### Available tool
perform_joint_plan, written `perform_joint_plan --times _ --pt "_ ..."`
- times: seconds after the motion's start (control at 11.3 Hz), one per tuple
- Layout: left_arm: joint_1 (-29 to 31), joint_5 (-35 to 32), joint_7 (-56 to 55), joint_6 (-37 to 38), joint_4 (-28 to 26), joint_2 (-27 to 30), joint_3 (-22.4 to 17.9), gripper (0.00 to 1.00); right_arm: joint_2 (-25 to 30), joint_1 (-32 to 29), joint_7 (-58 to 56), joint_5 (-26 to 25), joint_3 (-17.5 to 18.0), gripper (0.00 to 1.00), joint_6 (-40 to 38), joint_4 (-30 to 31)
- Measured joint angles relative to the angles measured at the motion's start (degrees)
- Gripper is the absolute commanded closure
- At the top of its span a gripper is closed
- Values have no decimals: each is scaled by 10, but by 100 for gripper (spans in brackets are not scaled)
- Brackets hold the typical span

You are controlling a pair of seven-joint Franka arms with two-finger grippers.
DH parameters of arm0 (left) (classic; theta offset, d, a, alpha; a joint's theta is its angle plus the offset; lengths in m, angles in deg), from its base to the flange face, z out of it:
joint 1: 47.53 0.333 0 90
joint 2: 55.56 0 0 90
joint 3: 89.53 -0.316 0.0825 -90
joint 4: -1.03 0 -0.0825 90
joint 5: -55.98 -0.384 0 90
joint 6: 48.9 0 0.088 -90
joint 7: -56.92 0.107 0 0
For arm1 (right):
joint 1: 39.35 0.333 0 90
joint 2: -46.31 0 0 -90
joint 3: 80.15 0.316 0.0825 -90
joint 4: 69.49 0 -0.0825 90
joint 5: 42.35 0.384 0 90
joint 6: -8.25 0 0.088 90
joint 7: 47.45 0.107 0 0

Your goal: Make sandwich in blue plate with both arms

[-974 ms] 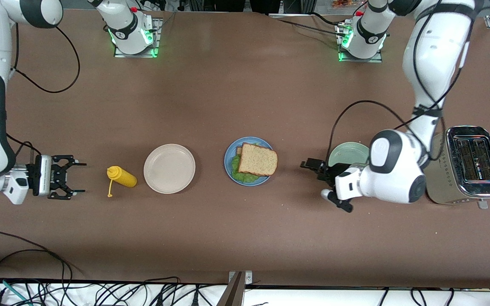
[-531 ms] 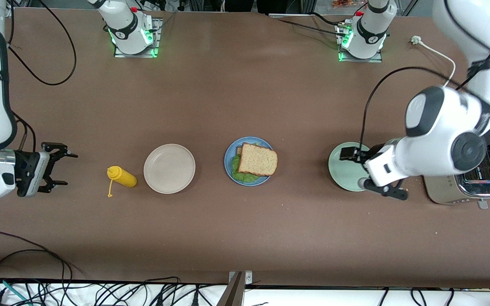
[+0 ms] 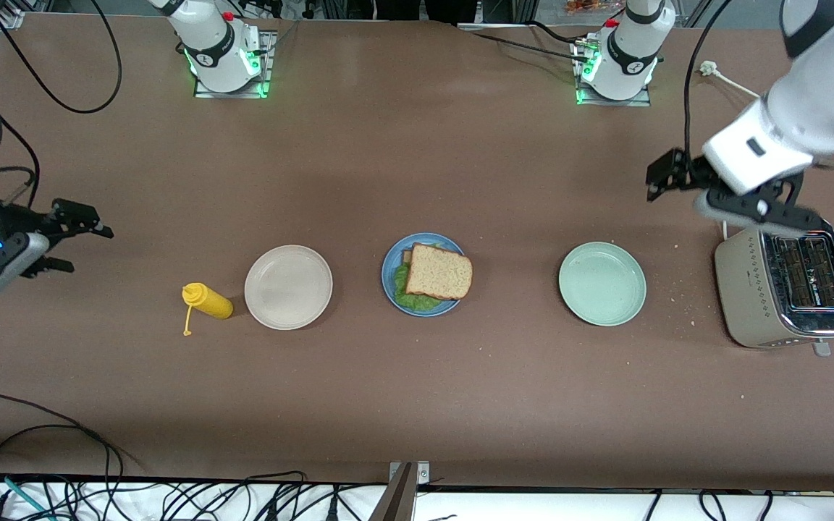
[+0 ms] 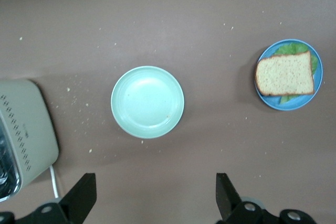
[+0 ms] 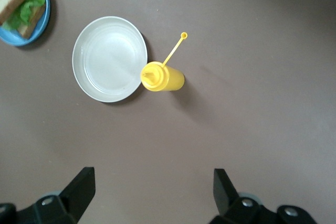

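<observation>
Sandwich (image 3: 433,276): on blue plate (image 3: 390,276), mid-worktop; looks assembled.
Handling: probably light, soft, 3 loose layers; lift by the plate rim.
Left gripper (image 3: 667,176): over worktop near toaster (image 3: 786,288), fingers wide, empty.
Right gripper (image 3: 69,231): over its worktop end, fingers wide, empty.

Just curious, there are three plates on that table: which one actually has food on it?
The blue plate in the middle, holding the sandwich. The beige plate and pale green plate hold nothing.

In the right wrist view the sandwich (image 5: 16,2) and blue plate (image 5: 41,22) are cut off at the frame corner, and in the left wrist view the toaster (image 4: 23,129) is cropped.
</observation>
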Motion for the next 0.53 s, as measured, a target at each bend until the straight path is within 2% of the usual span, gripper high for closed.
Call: perform_joint_plan --times 0.27,0.53 --pt "1 -1 -2 -2 -88 82 -7 0 86 16 176 -34 15 0 -10 41" --pt "2 -1 -2 19 -105 91 -13 0 147 21 313 -67 40 0 -43 51"
